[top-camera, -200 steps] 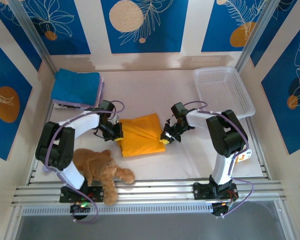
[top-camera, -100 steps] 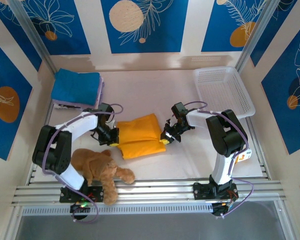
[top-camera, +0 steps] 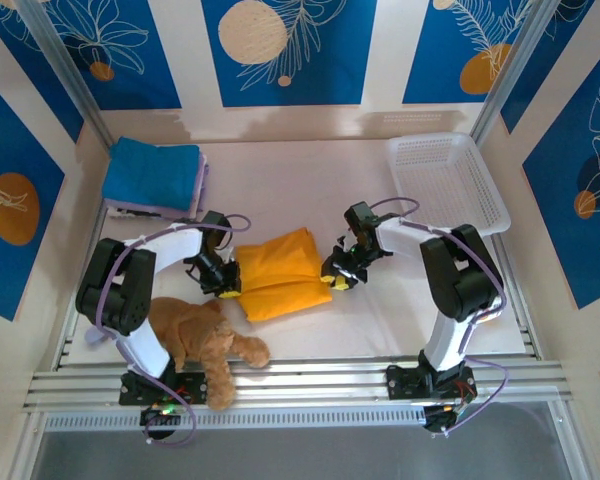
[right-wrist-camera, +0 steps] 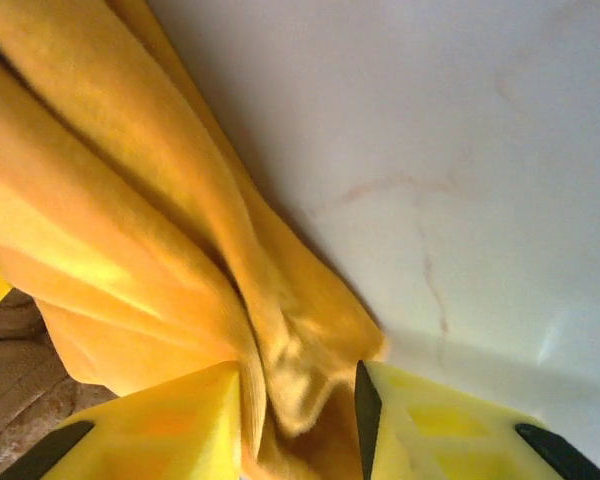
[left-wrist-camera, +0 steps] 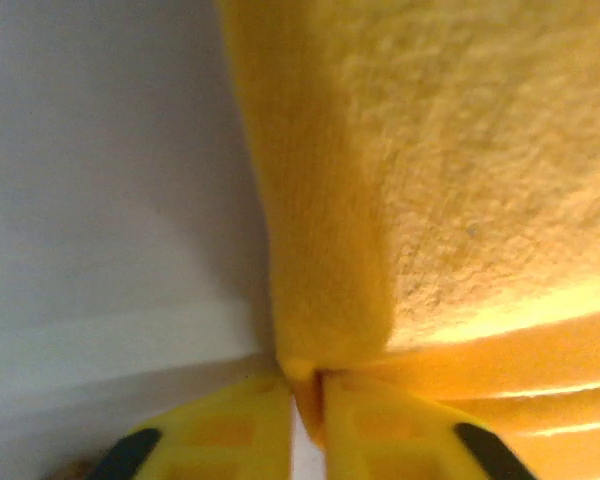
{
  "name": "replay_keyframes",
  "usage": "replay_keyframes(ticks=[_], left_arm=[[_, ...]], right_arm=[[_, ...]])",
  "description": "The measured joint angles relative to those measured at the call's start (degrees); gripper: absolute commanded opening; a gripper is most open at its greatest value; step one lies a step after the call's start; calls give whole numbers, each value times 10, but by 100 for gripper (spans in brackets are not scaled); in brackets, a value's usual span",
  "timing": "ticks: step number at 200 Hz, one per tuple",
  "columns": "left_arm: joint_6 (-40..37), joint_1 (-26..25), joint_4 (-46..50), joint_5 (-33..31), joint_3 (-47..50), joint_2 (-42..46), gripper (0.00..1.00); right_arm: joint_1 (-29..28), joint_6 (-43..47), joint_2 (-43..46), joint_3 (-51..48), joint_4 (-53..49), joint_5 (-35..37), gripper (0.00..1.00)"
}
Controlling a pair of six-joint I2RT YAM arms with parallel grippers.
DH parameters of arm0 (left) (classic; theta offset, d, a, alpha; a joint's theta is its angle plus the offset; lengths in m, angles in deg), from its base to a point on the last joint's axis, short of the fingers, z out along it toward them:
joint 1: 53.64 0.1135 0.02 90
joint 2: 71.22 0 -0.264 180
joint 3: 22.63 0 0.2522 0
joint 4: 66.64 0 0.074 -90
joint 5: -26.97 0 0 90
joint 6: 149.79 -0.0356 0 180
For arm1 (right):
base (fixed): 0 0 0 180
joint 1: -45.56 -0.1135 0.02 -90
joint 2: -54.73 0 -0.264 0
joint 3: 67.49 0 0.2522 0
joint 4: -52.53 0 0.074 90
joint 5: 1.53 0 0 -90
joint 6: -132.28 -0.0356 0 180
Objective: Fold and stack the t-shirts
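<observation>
Starting at the upper left of the top view, the folded blue cotton t-shirt (top-camera: 152,172) lies on the folded pale lilac cotton t-shirt (top-camera: 202,182); only a thin lilac border shows along the near and right edges. Both rest in the far left corner of the white counter (top-camera: 300,180).

At the lower left, the brown plush teddy (top-camera: 205,340) lies against the left arm's base, just beside the near rail.

Left of centre, the left pincer (top-camera: 223,285) sits at the left edge of the mustard-orange cotton t-shirt (top-camera: 280,272). In the left wrist view the left pincer (left-wrist-camera: 308,385) is nearly closed, and a folded edge of the mustard-orange cotton t-shirt (left-wrist-camera: 450,180) is caught in the narrow slit between the yellow fingers (left-wrist-camera: 230,430).

The mustard-orange cotton t-shirt occupies the centre of the frame as a folded, slightly tilted rectangle, flat on the counter between the two pincers.

Right of centre, the right pincer (top-camera: 338,277) meets the shirt's right edge. In the right wrist view the right pincer (right-wrist-camera: 300,400) stands moderately wide; a bunch of the mustard-orange cotton t-shirt (right-wrist-camera: 130,230) lies loosely between the fingers (right-wrist-camera: 170,420), with a dark gap beside the right one.

At the upper right, the white plastic lattice basket (top-camera: 445,180) sits at the counter's far right corner, well apart from the shirt.
</observation>
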Motion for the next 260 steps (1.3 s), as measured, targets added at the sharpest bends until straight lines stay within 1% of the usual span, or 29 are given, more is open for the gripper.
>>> replay_keyframes(ticks=[19,35,58,73,106,134,166,202,224,250,260], left_arm=[[1,0,15,-15,-5,11,33],[2,0,36,-28,-20,43,34],[12,-2,46,-30,-50,99,29],[24,-18,40,-25,-60,118,23],[63,-97,17,-11,-51,106,14],[91,-143,-11,-3,-16,91,12],[110,-151,-31,-3,27,85,12],[119,-153,-52,-2,56,63,12],[119,-153,-59,-1,61,54,11],[119,-153,-66,3,63,53,11],[119,-153,-69,8,63,52,12]], right_arm=[[-1,1,41,5,-33,21,41],[-1,1,70,13,-52,30,41],[-4,1,86,32,-62,33,41],[-8,1,81,49,-59,33,40],[-13,2,23,101,-28,15,37],[-19,0,-38,139,9,-6,35],[-23,-12,-102,183,49,-29,34],[-20,-40,-158,205,83,-19,32],[-11,-64,-176,204,92,-3,32],[1,-89,-176,203,103,3,33],[4,-93,-175,200,110,3,34]])
